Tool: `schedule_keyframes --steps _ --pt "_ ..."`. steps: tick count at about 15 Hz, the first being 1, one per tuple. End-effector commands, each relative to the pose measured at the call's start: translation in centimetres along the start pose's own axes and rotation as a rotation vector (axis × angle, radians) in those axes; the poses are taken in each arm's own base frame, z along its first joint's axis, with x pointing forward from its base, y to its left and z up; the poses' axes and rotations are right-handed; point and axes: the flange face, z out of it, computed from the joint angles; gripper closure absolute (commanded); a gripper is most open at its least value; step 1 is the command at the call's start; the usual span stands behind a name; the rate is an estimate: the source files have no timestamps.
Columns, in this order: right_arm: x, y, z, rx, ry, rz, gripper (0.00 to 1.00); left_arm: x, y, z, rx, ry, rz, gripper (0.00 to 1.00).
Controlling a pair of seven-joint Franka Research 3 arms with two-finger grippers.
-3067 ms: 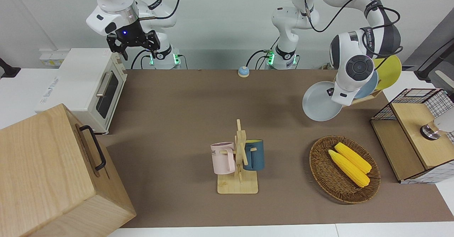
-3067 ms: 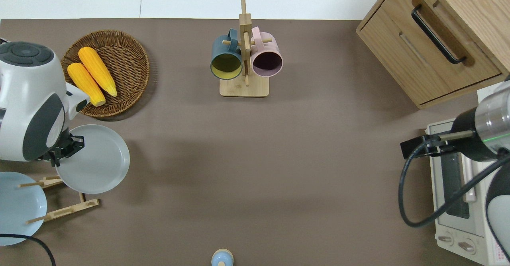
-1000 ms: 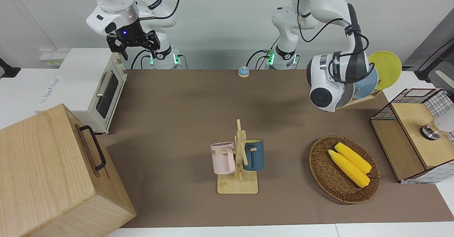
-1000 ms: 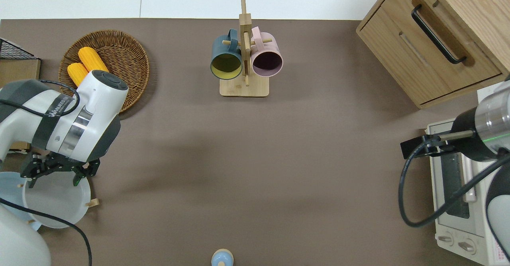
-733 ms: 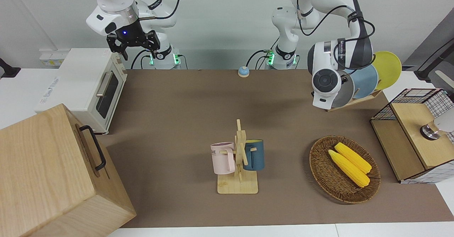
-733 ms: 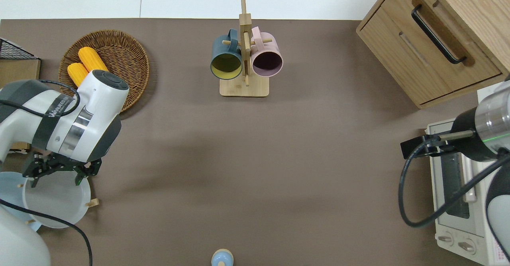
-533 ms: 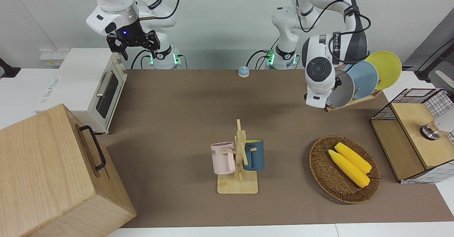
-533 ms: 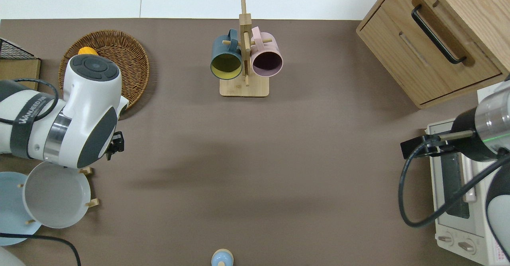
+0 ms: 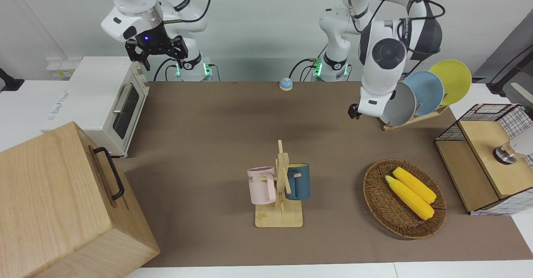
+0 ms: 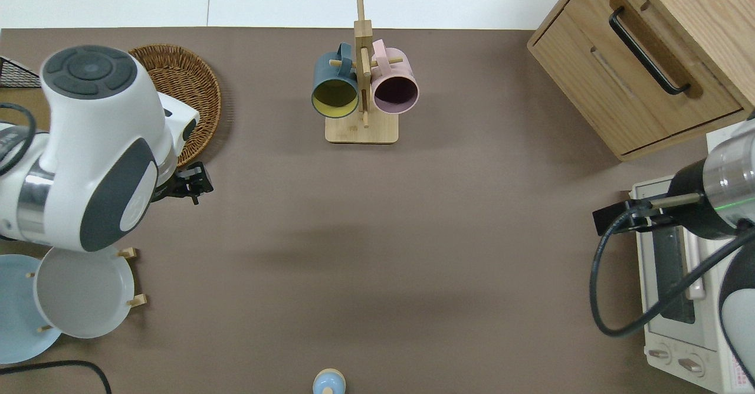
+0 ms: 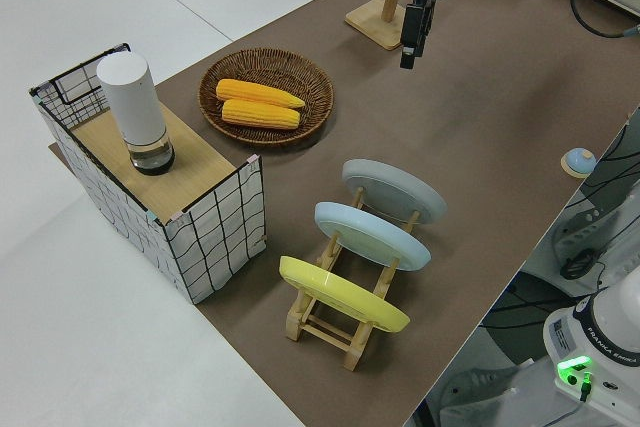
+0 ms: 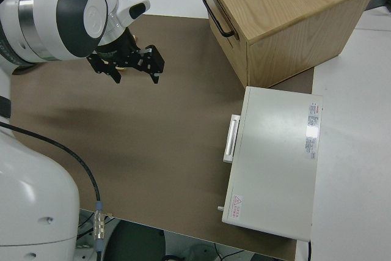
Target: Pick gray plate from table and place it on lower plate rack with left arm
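The gray plate point(image 9: 399, 109) stands on edge in the lower plate rack point(image 9: 416, 118), in the slot nearest the middle of the table; it also shows in the overhead view point(image 10: 82, 294) and the left side view point(image 11: 393, 190). My left gripper point(image 10: 191, 184) is open and empty, over the bare brown mat of the table point(image 9: 208, 145) between the rack and the wicker basket. It also shows in the left side view point(image 11: 410, 42). The right arm is parked with its gripper point(image 9: 155, 50) open.
A light-blue plate point(image 9: 424, 93) and a yellow plate point(image 9: 452, 80) stand in the same rack. A wicker basket point(image 9: 374, 194) with two corn cobs, a mug tree point(image 9: 280, 186) with two mugs, a wire crate point(image 9: 487, 153), a toaster oven point(image 9: 104, 99), a wooden cabinet point(image 9: 62, 203) and a bell point(image 9: 285, 84) stand around.
The left gripper carried the gray plate to the rack, set it in the slot and let go. It has since risen and moved away toward the middle of the table.
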Motion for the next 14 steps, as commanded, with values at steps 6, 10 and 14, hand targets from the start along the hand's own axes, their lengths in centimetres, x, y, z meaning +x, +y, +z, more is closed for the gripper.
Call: schedule_keyframes --steps 6,10,14 --pt "-0.4 0.3 -0.4 0.003 -0.005 0.003 0.011 1.0 -7.6 -6.9 -0.252 0.044 0.238 0.0" --pt "-0.4 0.4 -0.4 0.003 -0.005 0.004 0.013 -0.6 -10.2 -9.7 -0.28 0.112 0.317 0.0" --pt "-0.4 0.4 -0.4 0.003 -0.005 0.004 0.013 -1.1 -10.4 -9.7 -0.305 0.229 0.361 0.0"
